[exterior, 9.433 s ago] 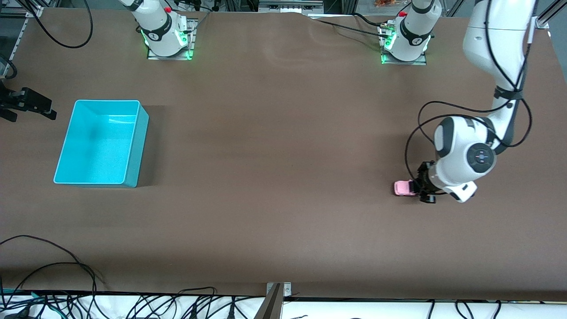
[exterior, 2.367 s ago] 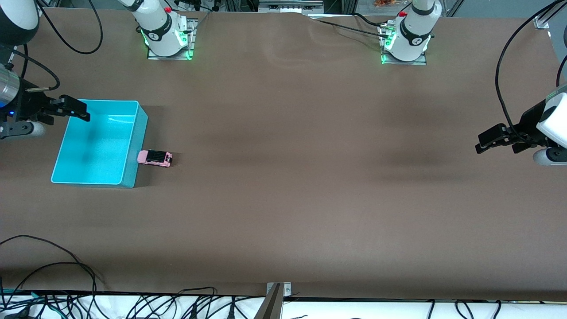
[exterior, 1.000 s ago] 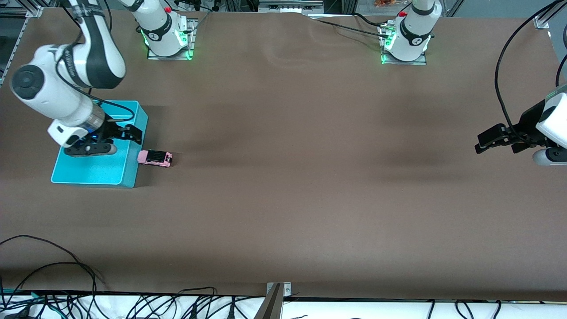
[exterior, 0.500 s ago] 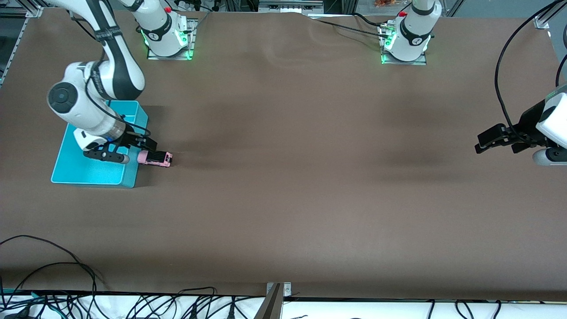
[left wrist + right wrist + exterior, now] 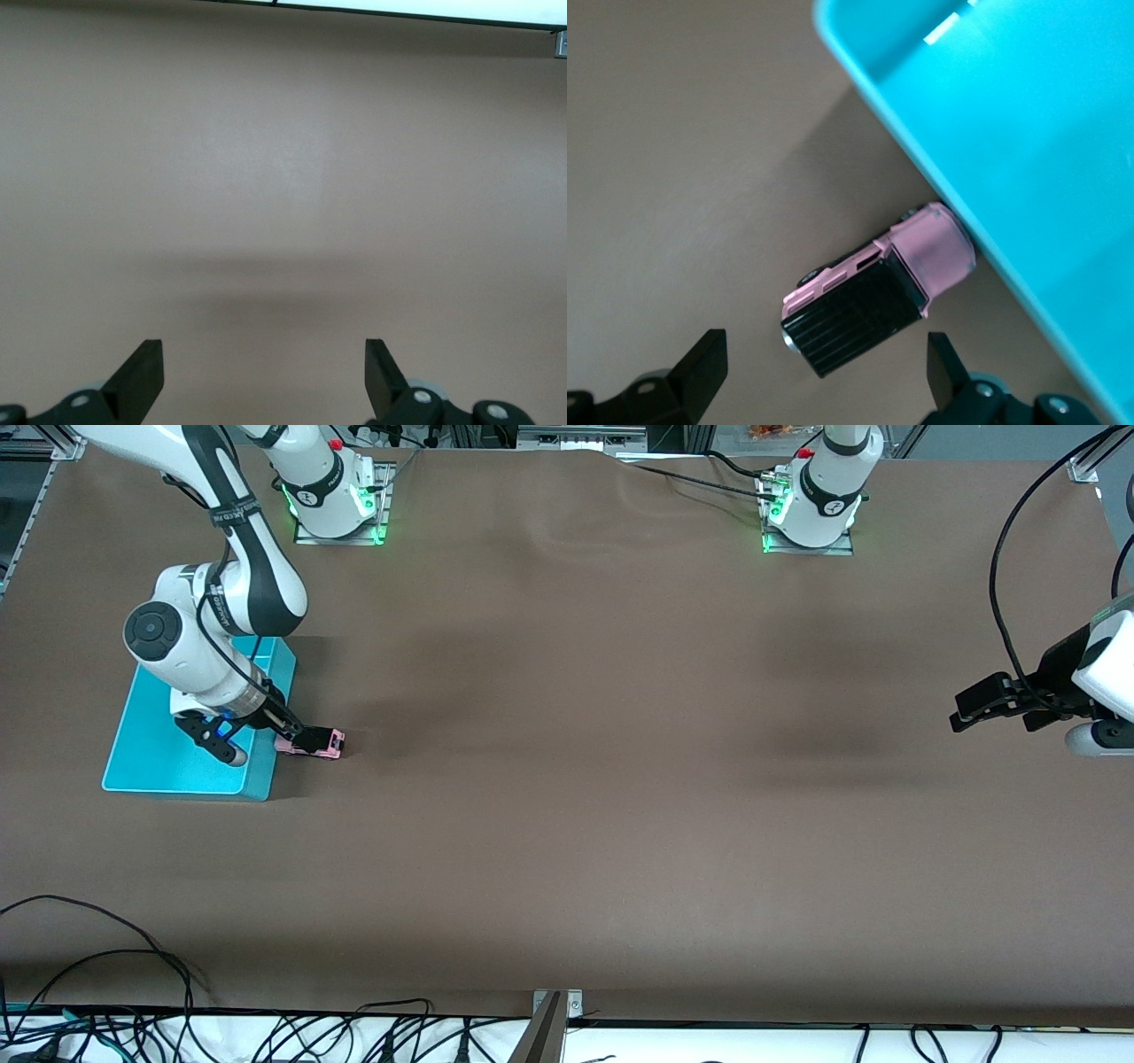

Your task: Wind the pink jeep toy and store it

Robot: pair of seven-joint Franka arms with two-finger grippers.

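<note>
The pink jeep toy (image 5: 324, 742), pink with a black ribbed roof, stands on the brown table with one end against the outer wall of the turquoise bin (image 5: 168, 760). In the right wrist view the jeep (image 5: 877, 297) lies just ahead of the fingertips, beside the bin wall (image 5: 1028, 177). My right gripper (image 5: 297, 737) hangs low over the jeep's bin-side end, open and empty (image 5: 824, 372). My left gripper (image 5: 997, 707) waits open and empty above the table at the left arm's end; its wrist view (image 5: 264, 376) shows only bare table.
The two arm bases (image 5: 337, 491) (image 5: 811, 500) stand along the table's edge farthest from the front camera. Loose black cables (image 5: 133, 992) lie past the table's edge nearest that camera.
My right gripper has moved from over the bin down to the jeep beside it. The jeep and the left arm have not moved.
</note>
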